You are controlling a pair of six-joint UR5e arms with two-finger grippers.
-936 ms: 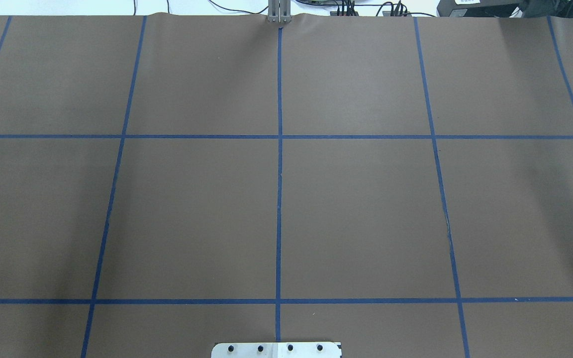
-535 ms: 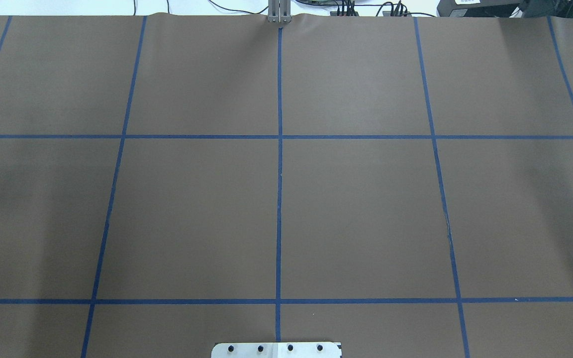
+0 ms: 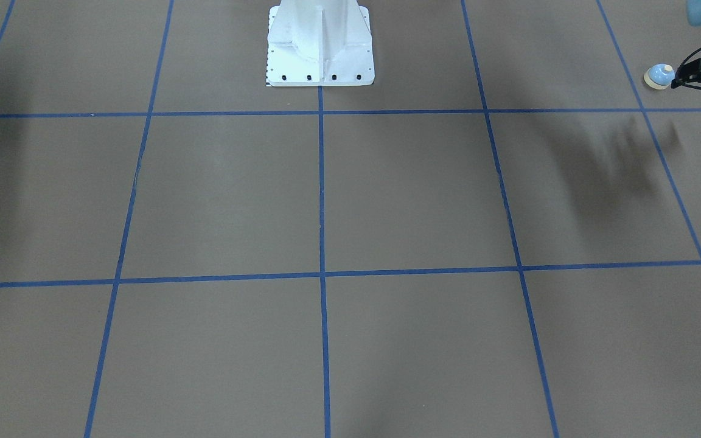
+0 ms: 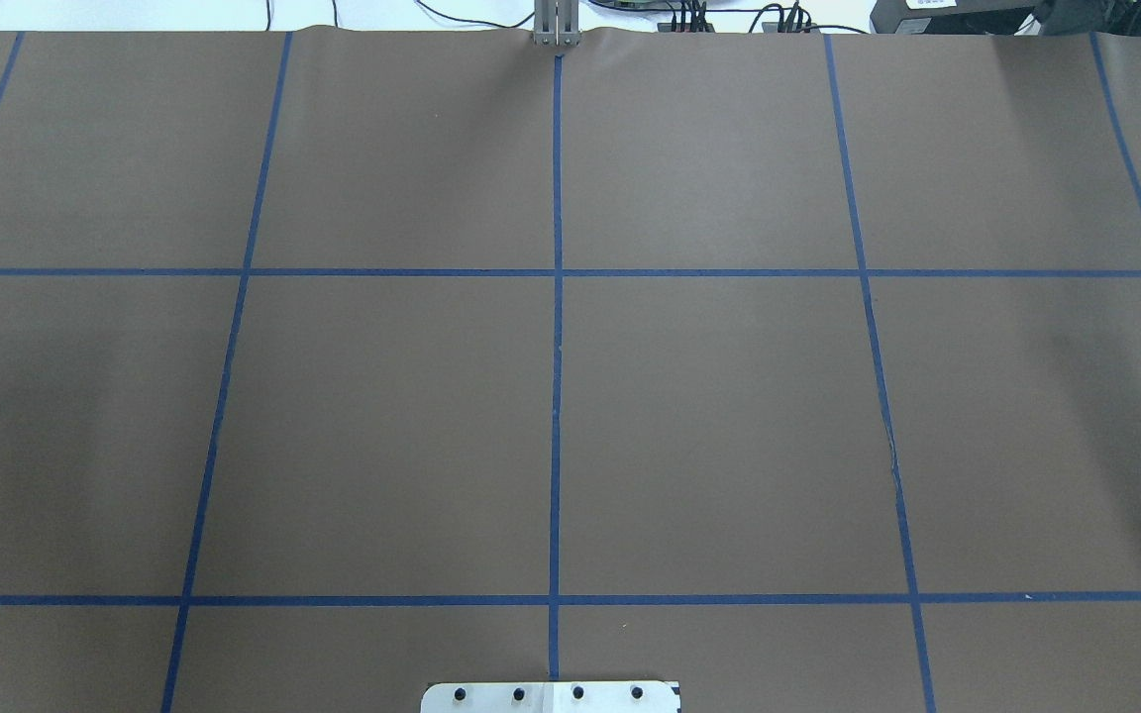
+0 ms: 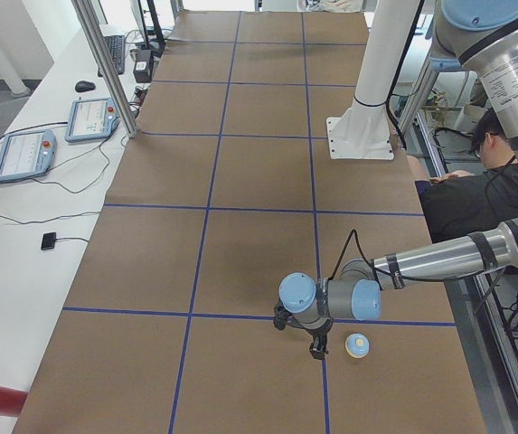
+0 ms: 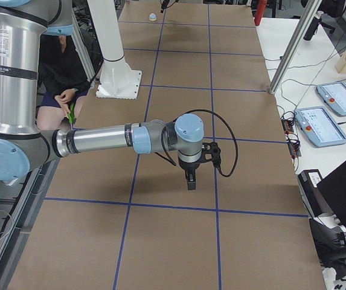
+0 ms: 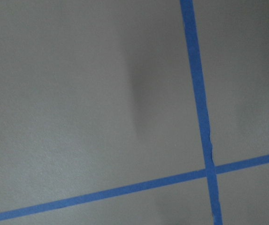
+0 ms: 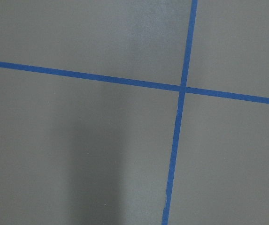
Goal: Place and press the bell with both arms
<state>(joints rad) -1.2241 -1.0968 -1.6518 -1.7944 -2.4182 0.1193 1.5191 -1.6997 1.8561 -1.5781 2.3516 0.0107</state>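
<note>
The light-blue bell (image 3: pixel 659 76) with its cream button stands upright on the brown table cover near the robot's left end; it also shows in the exterior left view (image 5: pixel 356 344) and far off in the exterior right view (image 6: pixel 153 17). My left gripper (image 3: pixel 682 80) (image 5: pixel 316 348) hangs low just beside the bell, not around it; it is open. My right gripper (image 6: pixel 190 181) points down over the table's other end, far from the bell; it is open. Both wrist views show only cover and blue tape.
The white pedestal base (image 3: pixel 320 42) stands at the table's robot side. A seated person (image 5: pixel 475 194) is behind the robot. Teach pendants (image 5: pixel 91 117) and cables lie on the white side bench, next to a metal post (image 5: pixel 105 63).
No arm or bell shows in the overhead frames. Only the faint shadow on the cover's left side has shifted a little.
</note>
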